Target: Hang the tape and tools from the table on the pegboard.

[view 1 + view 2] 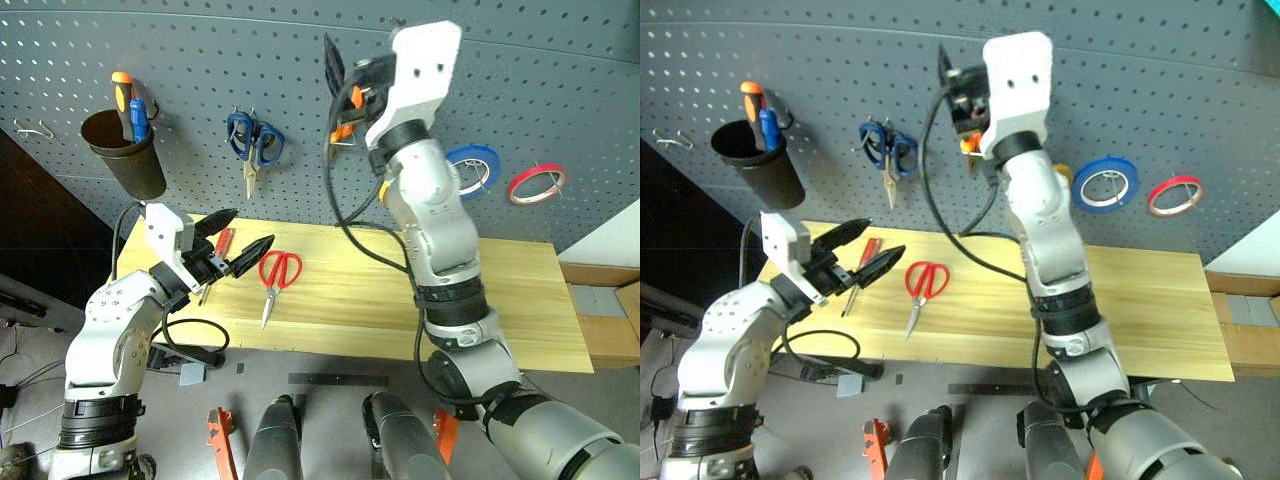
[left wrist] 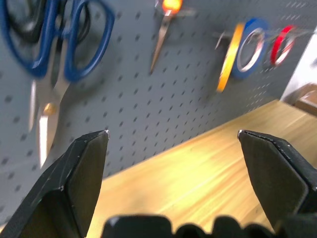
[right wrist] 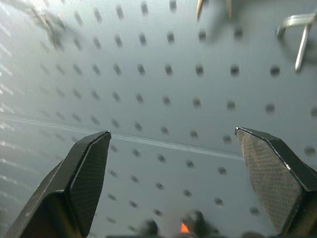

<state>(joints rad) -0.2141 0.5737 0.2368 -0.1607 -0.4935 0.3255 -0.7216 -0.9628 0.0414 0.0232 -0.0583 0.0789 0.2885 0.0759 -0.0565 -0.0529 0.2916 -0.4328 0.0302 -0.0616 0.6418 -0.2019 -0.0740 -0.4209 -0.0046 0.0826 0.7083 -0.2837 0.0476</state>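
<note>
On the pegboard (image 1: 560,90) at about ten o'clock hangs a black cup (image 1: 125,150) holding orange and blue handles, and just right of it the blue scissors (image 1: 255,140) dangle from a hook. Below them, at eight o'clock, the left gripper (image 1: 232,250) hovers low over the left end of the table (image 1: 520,300) with its fingers spread wide and nothing between them; the red screwdriver (image 1: 222,245) lies directly under it and the red scissors (image 1: 277,275) lie just beside it toward three o'clock, blades pointing toward the near edge. At twelve o'clock the right gripper (image 3: 171,144) is raised close to the board with its jaws apart and empty, next to the orange-and-black pliers (image 1: 345,125), which appear to hang on a hook there already. Further right, at two o'clock, the yellow tape (image 2: 225,62) hangs edge-on beside the blue roll (image 1: 472,170), with the red roll (image 1: 537,183) last. The step in hand looks like picking up the screwdriver: the left gripper would do well to lower squarely over the handle, line its fingers across the slim shaft rather than along it, and close near the handle's middle so the tool stays balanced. The right arm should probably draw clear of the pliers without brushing them off their hook.
</note>
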